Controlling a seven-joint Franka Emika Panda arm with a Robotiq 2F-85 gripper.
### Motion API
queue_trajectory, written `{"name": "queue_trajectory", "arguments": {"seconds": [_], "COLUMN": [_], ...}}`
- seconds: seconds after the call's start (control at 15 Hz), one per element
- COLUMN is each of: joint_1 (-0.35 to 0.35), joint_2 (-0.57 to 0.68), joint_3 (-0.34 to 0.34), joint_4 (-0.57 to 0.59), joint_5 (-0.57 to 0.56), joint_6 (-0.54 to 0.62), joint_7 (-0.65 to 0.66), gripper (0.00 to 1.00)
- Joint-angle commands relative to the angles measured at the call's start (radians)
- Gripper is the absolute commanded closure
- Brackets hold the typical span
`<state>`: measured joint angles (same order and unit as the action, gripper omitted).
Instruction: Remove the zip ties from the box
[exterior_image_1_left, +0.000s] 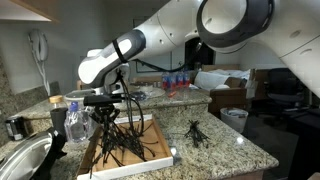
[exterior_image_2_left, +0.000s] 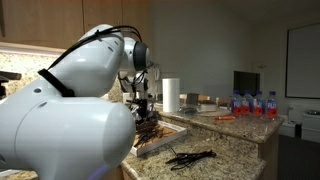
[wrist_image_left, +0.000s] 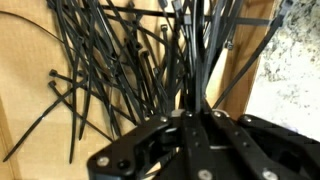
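Wrist view: zip ties fill the box.

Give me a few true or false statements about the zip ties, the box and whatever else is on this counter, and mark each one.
The tool is shut on a bunch of zip ties. True.
The box is empty. False: many zip ties lie in it.
A small pile of zip ties lies on the counter outside the box. True.
The paper towel roll lies on its side. False: it stands upright.
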<state>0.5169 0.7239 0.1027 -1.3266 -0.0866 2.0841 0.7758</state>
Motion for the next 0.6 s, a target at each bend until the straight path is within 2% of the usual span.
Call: {"name": "queue_trajectory", "arguments": {"seconds": [0.0, 0.53], "joint_1": [0.005, -0.013], "joint_2": [-0.115, -0.252], "joint_3": [-0.022, -0.013], "joint_4": [-0.144, -0.256], "joint_5": [-0.012, -0.012], "joint_6": [0.052, 0.039], "joint_7": [0.059, 0.067], "gripper": [0.93, 0.93]}}
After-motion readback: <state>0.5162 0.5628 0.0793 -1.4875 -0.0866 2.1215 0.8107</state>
